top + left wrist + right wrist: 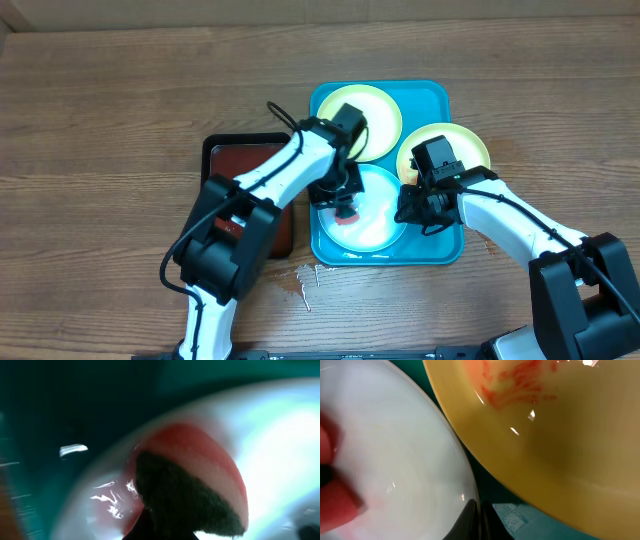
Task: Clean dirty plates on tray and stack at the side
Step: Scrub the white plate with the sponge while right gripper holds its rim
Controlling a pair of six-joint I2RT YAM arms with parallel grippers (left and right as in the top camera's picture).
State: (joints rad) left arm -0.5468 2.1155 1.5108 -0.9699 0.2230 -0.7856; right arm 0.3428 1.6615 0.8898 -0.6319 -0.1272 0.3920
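Observation:
The turquoise tray holds three plates. A yellow-green plate lies at its back left. A second yellow-green plate with a red sauce smear overlaps the right rim. The pale blue-white plate lies at the front. My left gripper is shut on a red sponge with a dark scrub side and presses it on the blue-white plate. My right gripper is shut on the right rim of the blue-white plate, next to the smeared plate.
A smaller black-rimmed dark red tray sits just left of the turquoise tray, under my left arm. Water drops lie on the wood table in front of it. Bare brown tabletop spreads to the left and back.

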